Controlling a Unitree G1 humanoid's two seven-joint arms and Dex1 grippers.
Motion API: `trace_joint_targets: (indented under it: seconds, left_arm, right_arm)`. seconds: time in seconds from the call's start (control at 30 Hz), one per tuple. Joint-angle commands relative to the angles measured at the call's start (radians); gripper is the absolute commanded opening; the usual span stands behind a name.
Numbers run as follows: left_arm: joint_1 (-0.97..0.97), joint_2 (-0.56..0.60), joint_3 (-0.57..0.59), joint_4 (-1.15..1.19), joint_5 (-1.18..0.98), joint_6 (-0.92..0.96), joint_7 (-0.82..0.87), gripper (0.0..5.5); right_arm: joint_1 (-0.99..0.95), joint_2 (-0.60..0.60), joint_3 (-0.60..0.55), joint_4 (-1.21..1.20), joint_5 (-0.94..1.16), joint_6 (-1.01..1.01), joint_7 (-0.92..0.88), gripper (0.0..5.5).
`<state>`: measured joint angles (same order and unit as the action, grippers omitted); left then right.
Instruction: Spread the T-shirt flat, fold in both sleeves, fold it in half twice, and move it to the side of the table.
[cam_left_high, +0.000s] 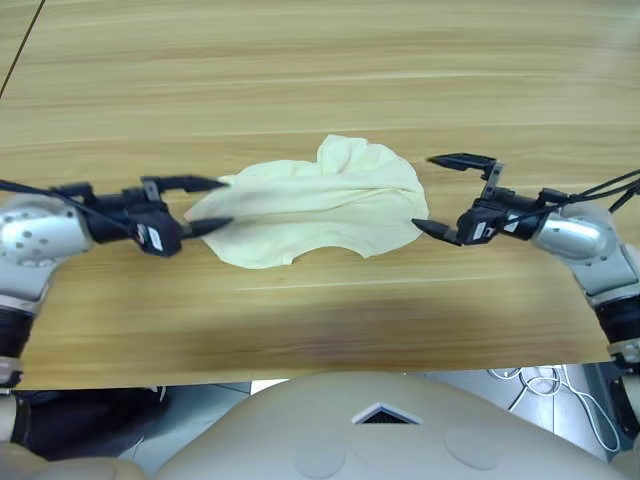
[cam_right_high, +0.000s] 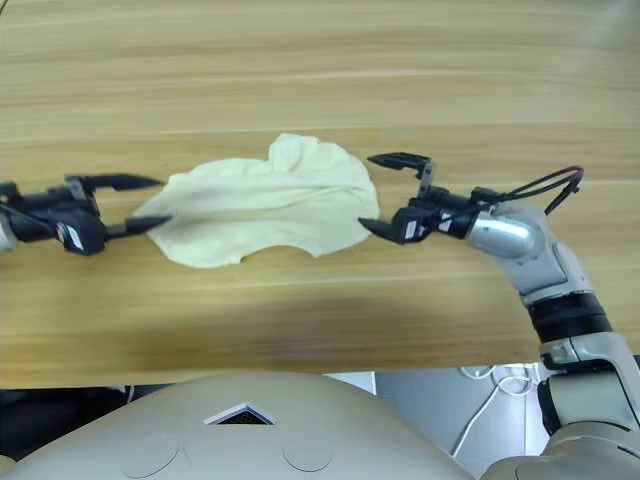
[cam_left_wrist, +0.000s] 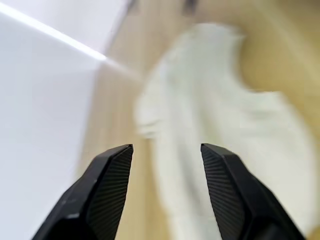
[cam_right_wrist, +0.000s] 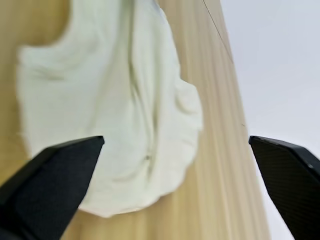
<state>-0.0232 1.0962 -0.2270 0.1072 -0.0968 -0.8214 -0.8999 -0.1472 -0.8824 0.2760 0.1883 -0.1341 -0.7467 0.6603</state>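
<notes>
Pale yellow T-shirt (cam_left_high: 320, 205) bunched on table (cam_left_high: 300, 60), shape lost in folds, left fingers (cam_left_high: 195, 183) parted, right fingers (cam_left_high: 460, 160) wide

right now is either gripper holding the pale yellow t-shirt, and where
Nothing held: left gripper and right gripper are open at opposite edges of the T-shirt.

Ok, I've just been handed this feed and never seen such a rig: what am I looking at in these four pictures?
It's a humanoid robot with two arms, each ending in a two-finger tool. The two wide pictures come from its head, looking down; the two close ones from its wrists. On the table lies one crumpled pale T-shirt. The left tool is open at its left edge, the right tool open just off its right edge. Neither holds anything.
</notes>
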Motion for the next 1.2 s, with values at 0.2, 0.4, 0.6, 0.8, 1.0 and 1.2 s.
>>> trace_joint_targets:
  seconds: [0.2, 0.4, 0.6, 0.8, 1.0, 1.2]
  left_arm:
    - [0.098, -0.077, -0.089, -0.039, 0.217, 0.039, -0.017, 2.53]
    - [0.099, -0.09, -0.077, -0.012, 0.284, 0.053, 0.003, 2.53]
    - [0.066, -0.099, -0.066, 0.046, 0.442, 0.077, 0.085, 2.53]
    - [0.052, -0.085, -0.062, -0.007, 0.456, 0.132, 0.08, 2.33]
    - [0.045, -0.085, -0.052, -0.093, 0.444, 0.213, 0.049, 1.45]
    - [0.055, -0.082, -0.043, -0.159, 0.428, 0.263, 0.027, 0.51]
  right_arm:
    - [0.066, -0.029, 0.025, -0.016, -0.077, 0.029, 0.104, 5.36]
    - [0.041, 0.005, 0.059, 0.054, -0.249, 0.08, 0.065, 5.36]
    - [0.036, 0.021, 0.099, 0.066, -0.289, 0.08, 0.059, 5.36]
    - [0.035, 0.027, 0.123, 0.07, -0.298, 0.078, 0.052, 4.35]
    - [0.021, 0.037, 0.133, 0.081, -0.31, 0.08, 0.031, 3.3]
    - [-0.003, 0.061, 0.136, 0.105, -0.33, 0.084, 0.004, 2.2]
